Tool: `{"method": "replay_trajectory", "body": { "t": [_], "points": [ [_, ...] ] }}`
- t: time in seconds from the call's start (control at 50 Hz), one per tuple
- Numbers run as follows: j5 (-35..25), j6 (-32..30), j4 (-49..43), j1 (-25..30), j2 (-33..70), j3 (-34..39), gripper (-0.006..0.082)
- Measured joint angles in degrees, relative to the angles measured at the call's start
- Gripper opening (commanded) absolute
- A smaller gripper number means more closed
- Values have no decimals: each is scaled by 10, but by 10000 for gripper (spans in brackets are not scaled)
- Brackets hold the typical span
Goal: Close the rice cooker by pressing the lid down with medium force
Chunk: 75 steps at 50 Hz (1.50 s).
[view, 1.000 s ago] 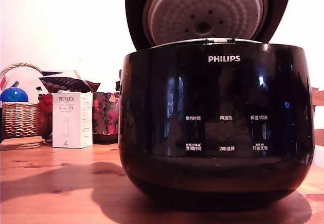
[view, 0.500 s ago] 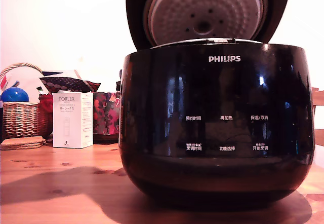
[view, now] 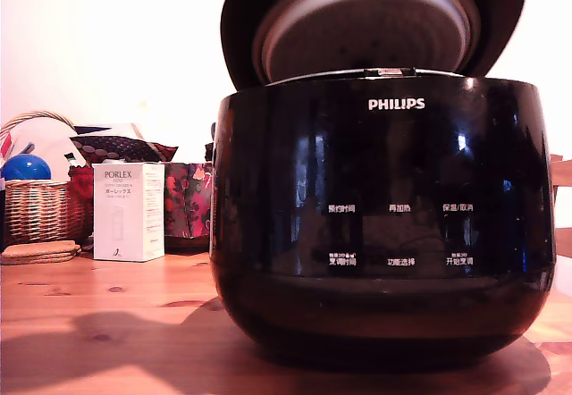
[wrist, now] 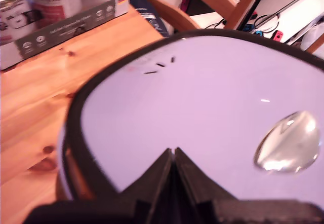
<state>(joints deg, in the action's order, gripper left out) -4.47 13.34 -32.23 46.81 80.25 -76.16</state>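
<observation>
Fingers [wrist: 173, 159] pinched together over glossy domed lid [wrist: 202, 112]; rice cooker [view: 380, 225] rounded.

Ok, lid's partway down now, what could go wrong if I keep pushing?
The gripper is shut, so only its narrow tip meets the glossy lid; it could skid off that smooth dome. The lid is tilted and open above the rice cooker, so a weak press may leave it unlatched. Pushing hard could shove the cooker along the wooden table.
</observation>
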Motion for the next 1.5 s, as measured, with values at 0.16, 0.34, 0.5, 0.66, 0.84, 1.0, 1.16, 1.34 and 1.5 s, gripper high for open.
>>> {"method": "replay_trajectory", "body": {
  "t": [0.16, 0.34, 0.5, 0.66, 0.84, 1.0, 1.16, 1.34, 1.5],
  "points": [
    [47, 0, 54, 23, 0, 21, -24],
    [101, 0, 122, 54, -4, 74, -24],
    [147, 0, 193, 82, -4, 124, -24],
    [198, 0, 267, 100, -4, 154, -24],
    [236, 0, 368, 119, -15, 228, -24],
    [247, 0, 440, 129, -30, 279, -24],
    [250, 0, 450, 137, -33, 285, -24],
    [250, 0, 476, 146, -33, 299, -24],
    [250, 11, 540, 146, -50, 345, -24]
  ]
}}
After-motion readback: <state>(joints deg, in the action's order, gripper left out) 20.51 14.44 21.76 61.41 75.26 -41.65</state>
